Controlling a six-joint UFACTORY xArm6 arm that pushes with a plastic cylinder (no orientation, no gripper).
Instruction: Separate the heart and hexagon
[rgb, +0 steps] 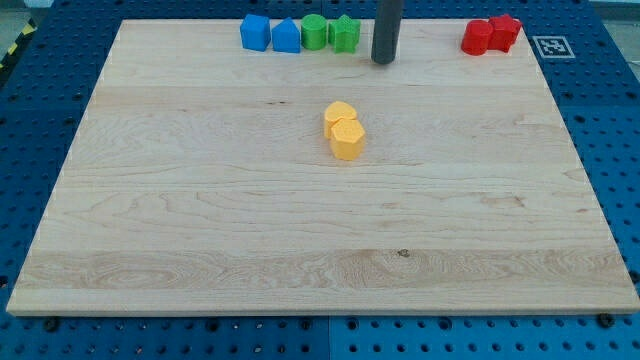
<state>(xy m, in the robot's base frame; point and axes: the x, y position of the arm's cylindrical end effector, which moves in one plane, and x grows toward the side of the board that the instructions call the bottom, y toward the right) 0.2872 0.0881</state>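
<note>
blue blocks (270, 34), green blocks (329, 32), red blocks (491, 35)

Heart (340, 115) touching hexagon (347, 140) mid-board, heart toward the view's top; my tip (384, 61) down at table level.

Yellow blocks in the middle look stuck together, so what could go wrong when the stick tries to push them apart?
1. The yellow heart and yellow hexagon touch, so a push from my tip might slide both together instead of splitting them.
2. My tip starts beside the green blocks at the view's top, and could bump them when it moves.
</note>
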